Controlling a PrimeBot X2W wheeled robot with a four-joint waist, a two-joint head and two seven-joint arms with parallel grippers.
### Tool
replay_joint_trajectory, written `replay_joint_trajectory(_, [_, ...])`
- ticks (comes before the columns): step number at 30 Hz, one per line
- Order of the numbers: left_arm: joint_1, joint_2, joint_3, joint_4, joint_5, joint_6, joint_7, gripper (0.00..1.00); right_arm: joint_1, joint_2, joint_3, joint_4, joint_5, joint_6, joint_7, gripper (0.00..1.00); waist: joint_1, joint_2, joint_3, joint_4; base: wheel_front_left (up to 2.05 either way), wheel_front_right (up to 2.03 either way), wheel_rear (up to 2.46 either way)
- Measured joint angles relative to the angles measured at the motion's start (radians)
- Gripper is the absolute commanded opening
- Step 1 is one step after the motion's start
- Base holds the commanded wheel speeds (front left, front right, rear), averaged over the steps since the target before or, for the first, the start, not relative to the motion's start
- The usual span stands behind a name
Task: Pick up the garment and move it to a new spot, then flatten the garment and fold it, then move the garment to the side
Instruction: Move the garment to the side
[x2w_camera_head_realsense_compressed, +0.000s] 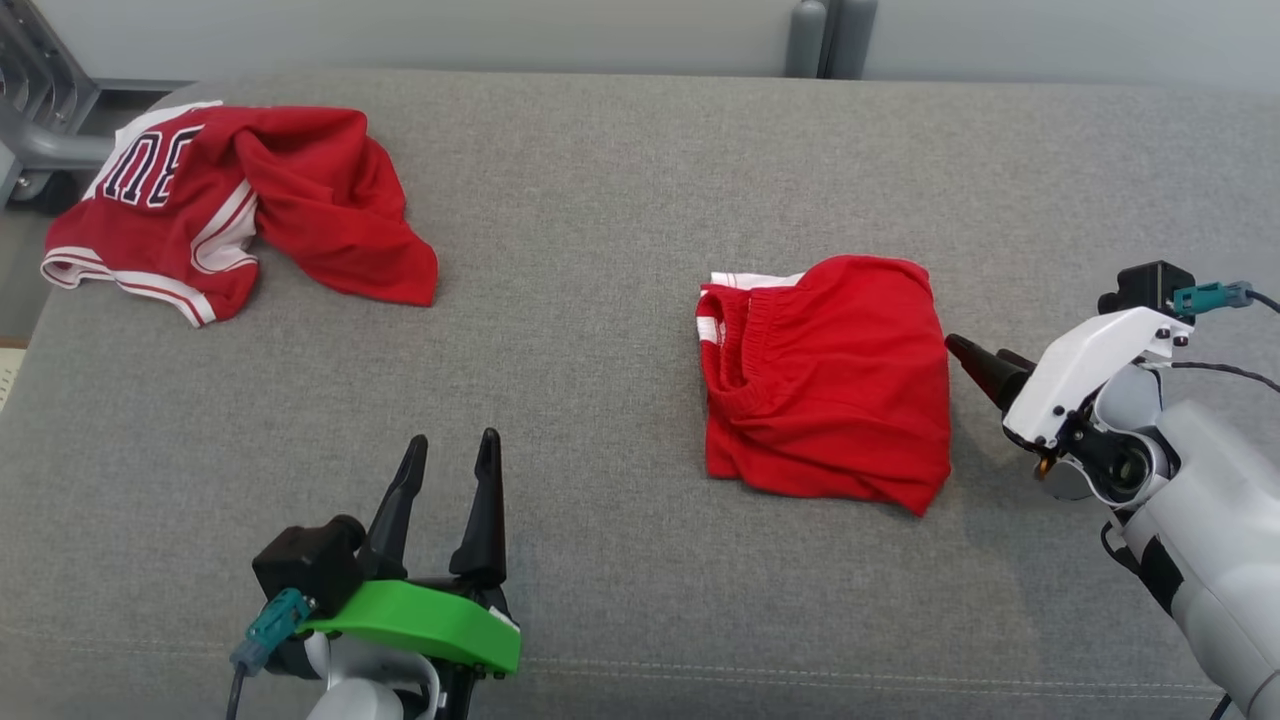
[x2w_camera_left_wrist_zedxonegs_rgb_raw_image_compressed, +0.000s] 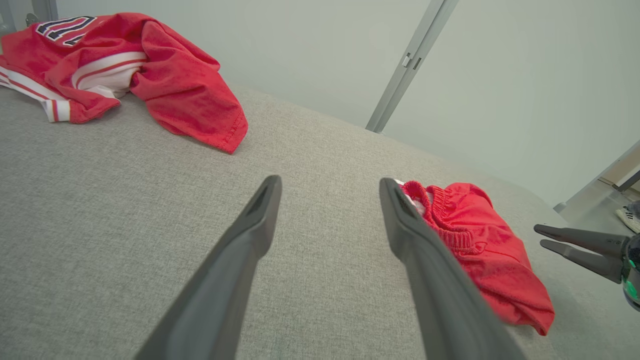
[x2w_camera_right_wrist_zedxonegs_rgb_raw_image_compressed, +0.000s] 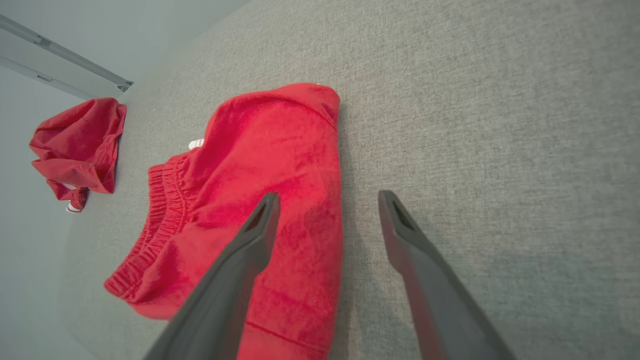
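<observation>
Folded shorts (x2w_camera_head_realsense_compressed: 830, 400) lie flat. Right gripper (x2w_camera_right_wrist_zedxonegs_rgb_raw_image_compressed: 328, 196), beside them, and left gripper (x2w_camera_head_realsense_compressed: 454, 437) gape empty. Next, probably: grasp, shift aside.

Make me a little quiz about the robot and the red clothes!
1. True or false: the right gripper is shut on the shorts.
2. Which one lies crumpled, far off to the robot's left? A) jersey B) shorts C) towel
3. How many red clothes lie on the table?

Key: 1 false, its fingers are open beside the shorts; 2 A; 3 two.
</observation>
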Motion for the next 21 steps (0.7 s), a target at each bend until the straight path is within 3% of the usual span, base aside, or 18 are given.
replay_joint_trajectory(17, [-0.026,0.000,-0.001,0.004,0.007,0.000,0.001,1.00,-0.010,0.041,-0.004,0.049,0.012,0.004,-0.015,1.00,0.0000,0.0000,0.062,0.047,0.00,0.00,0.00])
replay_joint_trajectory(19, [-0.026,0.000,-0.001,0.004,0.007,0.000,0.001,1.00,-0.014,0.041,-0.004,0.054,0.013,0.010,-0.015,0.53,0.0000,0.0000,0.065,0.049,0.00,0.00,0.00])
replay_joint_trajectory(20, [-0.026,0.000,-0.002,0.004,0.007,0.000,0.001,1.00,-0.016,0.040,-0.004,0.058,0.013,0.010,-0.015,0.40,0.0000,0.0000,0.067,0.050,0.00,0.00,0.00])
replay_joint_trajectory(21, [-0.026,0.000,-0.002,0.004,0.007,0.000,0.001,1.00,-0.019,0.040,-0.004,0.062,0.013,0.010,-0.015,0.40,0.0000,0.0000,0.070,0.051,0.00,0.00,0.00])
